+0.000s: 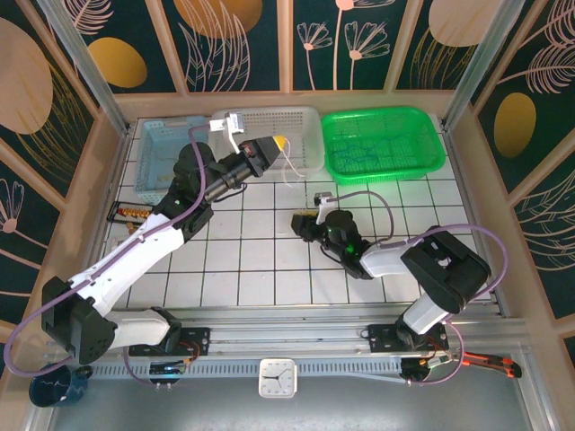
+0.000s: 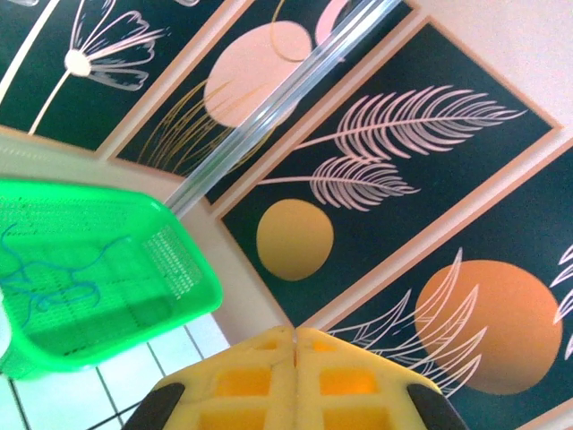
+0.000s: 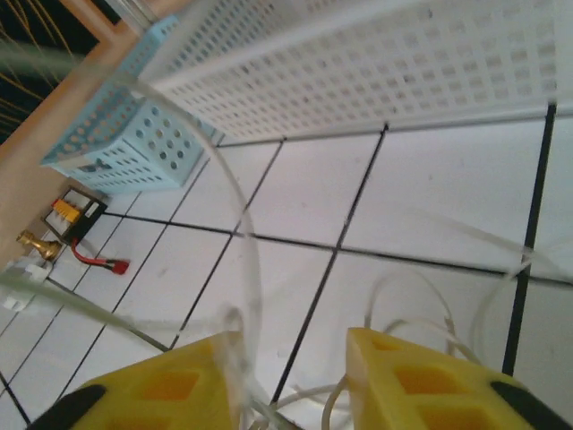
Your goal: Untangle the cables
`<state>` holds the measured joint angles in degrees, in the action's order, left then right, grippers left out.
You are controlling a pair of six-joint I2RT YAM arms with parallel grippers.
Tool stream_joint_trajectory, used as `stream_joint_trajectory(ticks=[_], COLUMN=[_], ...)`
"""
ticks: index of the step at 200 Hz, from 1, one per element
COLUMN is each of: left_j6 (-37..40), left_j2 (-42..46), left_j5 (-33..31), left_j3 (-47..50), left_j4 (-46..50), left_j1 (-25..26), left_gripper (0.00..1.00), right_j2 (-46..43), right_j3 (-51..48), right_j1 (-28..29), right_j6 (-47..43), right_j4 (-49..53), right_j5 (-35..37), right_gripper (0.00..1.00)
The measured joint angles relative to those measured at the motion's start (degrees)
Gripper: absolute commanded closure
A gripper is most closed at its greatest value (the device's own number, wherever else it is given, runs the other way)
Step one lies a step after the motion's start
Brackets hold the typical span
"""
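A thin whitish cable (image 1: 288,169) hangs from my left gripper (image 1: 275,144), which is raised in front of the white basket. In the left wrist view the left gripper (image 2: 295,337) has its yellow jaws pressed together. The same cable (image 3: 248,235) climbs, blurred, past the left fingertip of my right gripper (image 3: 291,345). That gripper stands open low over the tiles, with more whitish loops (image 3: 421,315) lying around its fingers. From above, the right gripper (image 1: 304,222) is near the table's middle. A blue cable (image 2: 55,279) lies inside the green basket.
The green basket (image 1: 433,153) is at the back right, the white basket (image 1: 307,118) at the back middle and a light blue basket (image 1: 160,144) at the back left. A small battery pack with connectors (image 1: 126,213) lies by the left wall.
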<state>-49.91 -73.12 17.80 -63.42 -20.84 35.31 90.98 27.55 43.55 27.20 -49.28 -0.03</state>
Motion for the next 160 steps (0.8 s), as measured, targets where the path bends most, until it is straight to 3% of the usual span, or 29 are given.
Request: stream_joint_trajectory(ticks=[51,123,160], left_j6=[-1.3,-1.2,-1.2], left_j2=[0.6,1.1,1.3], left_j5=[0.2,0.2,0.2], left_j3=[1.2,4.3,4.3], left_j4=[-3.0,-3.2,-3.2], left_j1=[0.0,0.0,0.0], left_gripper=[1.0,1.0,1.0], right_j2=[-1.8,-18.3,-22.1], right_j3=[0.0,-0.3,-0.1], right_j1=[0.0,-0.1,-0.5], right_j6=[0.2,-2.8,-4.7], right_j4=[2.8,13.0,17.1], right_j5=[-0.9,-0.8,-0.8], right_gripper=[0.53,0.5,0.5])
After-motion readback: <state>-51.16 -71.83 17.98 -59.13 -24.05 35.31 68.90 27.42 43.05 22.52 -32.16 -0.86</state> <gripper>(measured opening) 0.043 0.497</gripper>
